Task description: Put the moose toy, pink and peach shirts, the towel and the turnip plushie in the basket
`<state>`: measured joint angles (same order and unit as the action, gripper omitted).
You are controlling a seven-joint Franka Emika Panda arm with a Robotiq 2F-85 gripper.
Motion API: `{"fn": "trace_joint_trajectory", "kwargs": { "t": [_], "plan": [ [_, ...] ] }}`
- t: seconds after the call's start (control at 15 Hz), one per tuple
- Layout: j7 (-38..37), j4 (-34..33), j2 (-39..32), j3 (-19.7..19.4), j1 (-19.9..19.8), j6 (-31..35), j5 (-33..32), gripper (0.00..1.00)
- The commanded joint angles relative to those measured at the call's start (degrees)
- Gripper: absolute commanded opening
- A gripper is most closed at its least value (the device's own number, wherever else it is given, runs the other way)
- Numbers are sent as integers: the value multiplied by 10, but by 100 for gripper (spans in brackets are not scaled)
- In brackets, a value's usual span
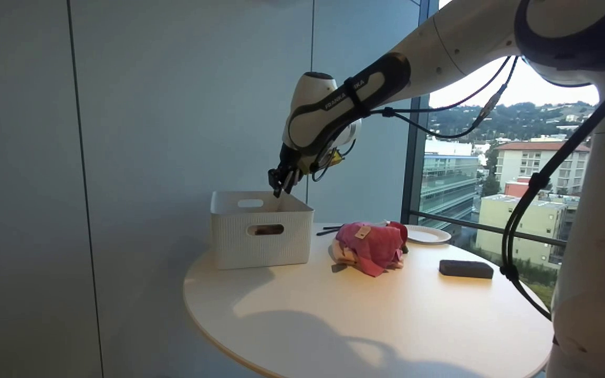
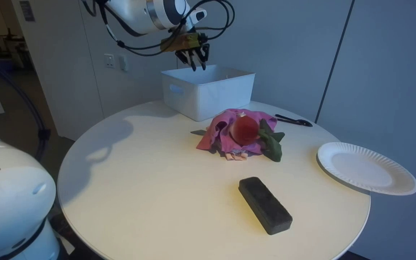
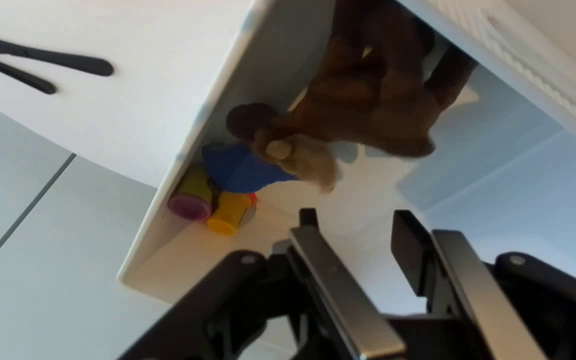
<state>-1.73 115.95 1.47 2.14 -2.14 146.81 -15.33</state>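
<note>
The white basket (image 1: pixel 260 247) stands at the table's far side; it also shows in an exterior view (image 2: pixel 226 94) and in the wrist view (image 3: pixel 208 107). The brown moose toy (image 3: pixel 363 107) lies inside it against one wall. My gripper (image 3: pixel 355 225) is open and empty above the basket opening; both exterior views show it there (image 1: pixel 281 192) (image 2: pixel 198 68). The pink shirt (image 1: pixel 373 245) lies crumpled on the table beside the basket, with the peach shirt (image 2: pixel 236 156) partly under it. The red turnip plushie (image 2: pixel 245 130) with green leaves rests on the pile. I cannot make out the towel.
Inside the basket lie a blue piece (image 3: pixel 240 167), a yellow tub (image 3: pixel 229 212) and a purple-lidded tub (image 3: pixel 190 200). Black cutlery (image 2: pixel 294 121) lies behind the pile. A white paper plate (image 2: pixel 367 168) overhangs the table edge. A dark block (image 2: pixel 265 206) lies on the table.
</note>
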Motion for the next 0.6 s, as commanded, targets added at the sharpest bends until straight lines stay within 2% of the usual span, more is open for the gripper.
{"fn": "trace_joint_trajectory", "kwargs": {
  "t": [0.0,0.2,0.53],
  "plan": [
    [37,16,70,-7,9,19,3,76],
    [-71,29,141,-8,-17,-34,-32,98],
    [-139,67,219,-27,-83,-123,-52,100]
  ]
}}
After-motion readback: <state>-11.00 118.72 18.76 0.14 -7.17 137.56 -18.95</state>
